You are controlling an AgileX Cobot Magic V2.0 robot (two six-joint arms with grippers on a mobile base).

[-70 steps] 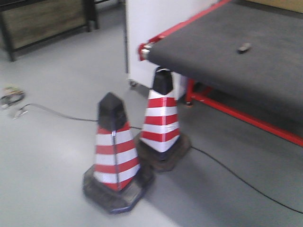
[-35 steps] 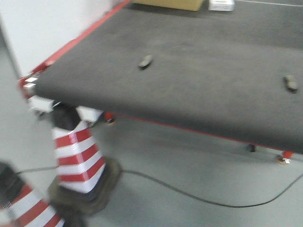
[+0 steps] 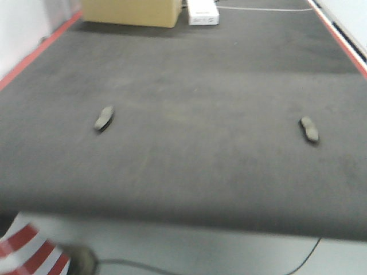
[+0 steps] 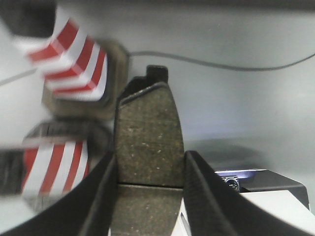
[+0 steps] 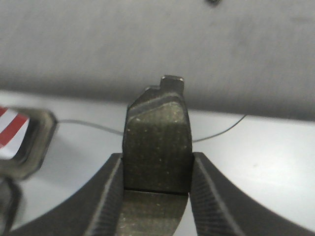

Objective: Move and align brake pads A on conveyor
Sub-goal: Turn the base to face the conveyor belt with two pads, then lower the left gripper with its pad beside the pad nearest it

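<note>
Left claw [image 4: 147, 196] and right claw [image 5: 156, 196] each clench one dark-grey curved brake pad [image 4: 149, 140] [image 5: 157, 142] edgewise, presumably for transport. Two more pads [image 3: 104, 117] [image 3: 309, 129] lie mid-frame, well apart, on the dark felt conveyor [image 3: 195, 86].

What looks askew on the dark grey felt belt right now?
The two small dark-grey oblong brake pads on the dark grey felt conveyor belt are not aligned: the left pad and the right pad lie far apart, angled opposite ways. Nothing looks spilled or damaged.

A cardboard box [image 3: 129, 12] and a small white box [image 3: 202, 12] sit side by side. Red-and-white striped cones [image 4: 74, 61] stand on the grey floor [image 4: 236, 108], crossed by a black cable [image 4: 211, 63].
</note>
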